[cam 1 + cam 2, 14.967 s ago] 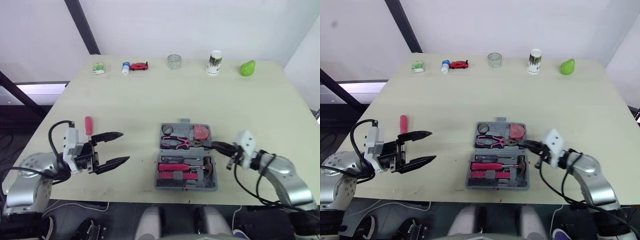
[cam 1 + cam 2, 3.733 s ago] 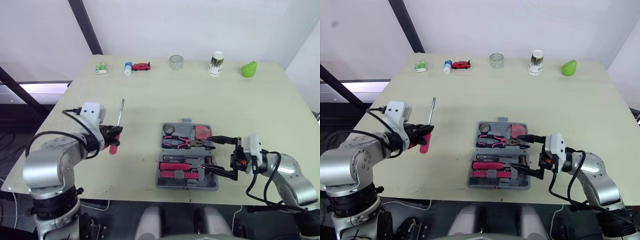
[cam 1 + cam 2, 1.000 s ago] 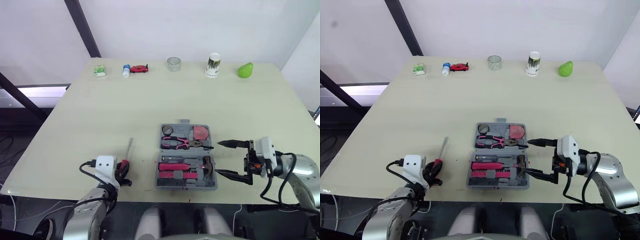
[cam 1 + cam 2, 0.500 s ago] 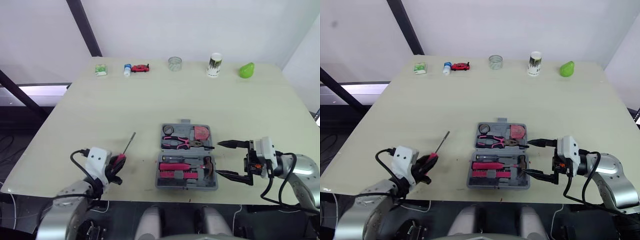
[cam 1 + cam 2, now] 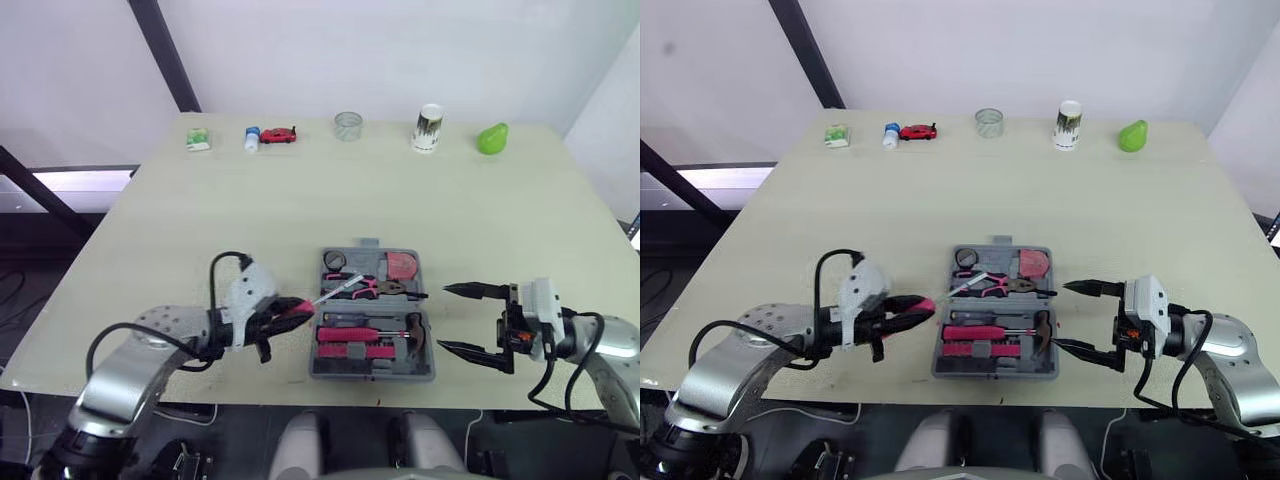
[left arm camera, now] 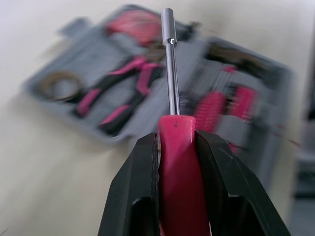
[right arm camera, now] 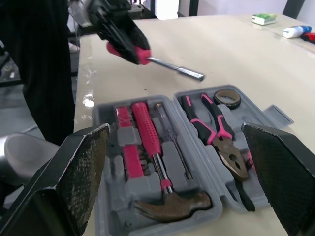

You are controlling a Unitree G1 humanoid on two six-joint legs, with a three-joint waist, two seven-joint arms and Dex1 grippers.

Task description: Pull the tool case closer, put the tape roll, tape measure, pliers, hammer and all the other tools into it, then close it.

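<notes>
Tool case (image 5: 372,368): grey, lying open and flat on the table (image 5: 250,215) near its front edge, between the two arms. Far half holds the tape roll (image 5: 335,261) at the left corner, pink-handled pliers (image 5: 362,289) across the middle and the pink tape measure (image 5: 403,266) at the right corner. Near half holds a clear-handled driver (image 5: 350,333), a block of pink bits below it and the hammer (image 5: 416,329) with its brown head at the right end. Screwdriver (image 6: 169,73): red-pink handle, bare metal shaft, pinched by the handle in the left gripper (image 5: 910,310) just beside the case's left edge; the shaft slants up over the far half, its tip above the pliers handles. Right gripper (image 5: 444,318): fingers spread wide, holding nothing, just beside the case's right edge, tips pointing toward it. Along the far edge, well apart from the case: green box (image 5: 198,139), small tube (image 5: 252,138), red toy car (image 5: 278,135), clear glass (image 5: 347,126), white cup (image 5: 428,127), green pear-shaped item (image 5: 492,138)
</notes>
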